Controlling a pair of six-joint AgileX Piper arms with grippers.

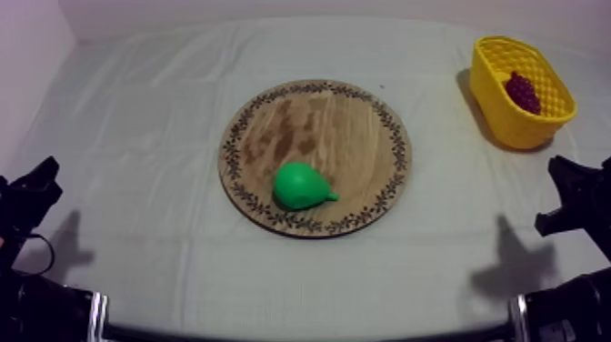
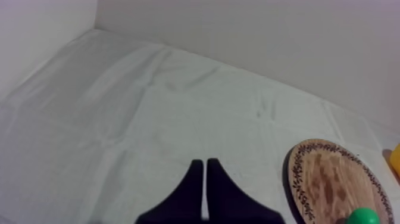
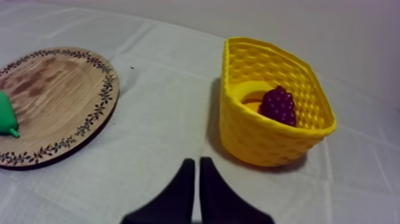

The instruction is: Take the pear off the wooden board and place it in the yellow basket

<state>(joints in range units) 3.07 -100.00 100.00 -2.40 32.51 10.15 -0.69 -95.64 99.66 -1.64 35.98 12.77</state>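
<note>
Approach step pending: left end effector (image 2: 205, 179) and right end effector (image 3: 197, 179) narrow, empty. The pear (image 1: 302, 185) lies on the wooden board (image 1: 350, 127), forward-left of right end effector; yellow basket (image 3: 256, 143) forward-right. Next: widen, reach pear.

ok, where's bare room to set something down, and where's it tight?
Free: grey-white cloth left of the round wooden board; the gap between board and yellow basket; the strip before the board, between the left gripper and right gripper. Tight: the basket, holding purple grapes; the board's near edge, where the green pear lies.
</note>
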